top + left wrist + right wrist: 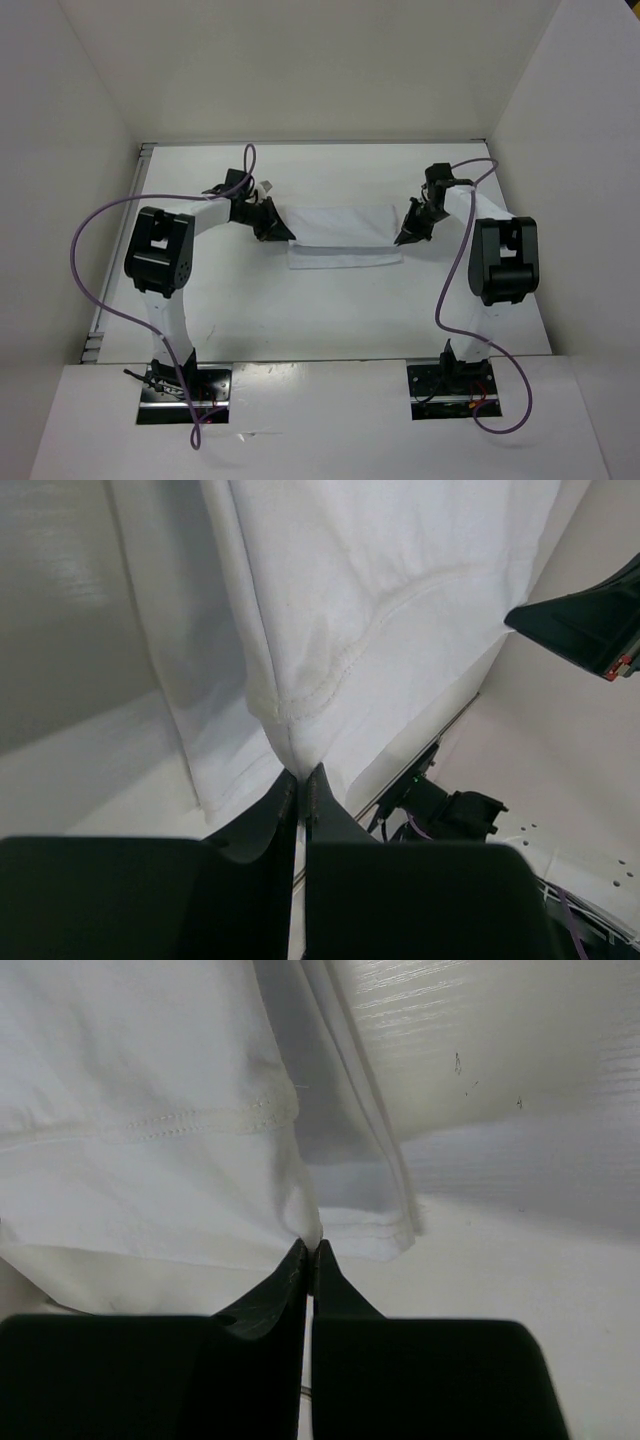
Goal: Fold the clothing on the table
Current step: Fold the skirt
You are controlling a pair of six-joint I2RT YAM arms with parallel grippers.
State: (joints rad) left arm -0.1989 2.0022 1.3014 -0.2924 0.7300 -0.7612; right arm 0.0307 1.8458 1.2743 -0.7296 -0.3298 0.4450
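Note:
The clothing (340, 232) is a white fabric band stretched across the middle of the table (300, 310), its lower layer lying flat. My left gripper (283, 236) is shut on the left end of the upper layer; the left wrist view shows the stitched hem (330, 685) pinched between the black fingertips (302, 776). My right gripper (403, 240) is shut on the right end, and the right wrist view shows a fold of the cloth (200, 1140) caught at the tips (311, 1247). The held layer hangs a little above the lower layer (370, 1225).
White walls enclose the table at the back and both sides. A metal strip (118, 260) runs along the left edge. Purple cables (90, 225) loop off both arms. The arm bases (185, 392) sit at the near edge.

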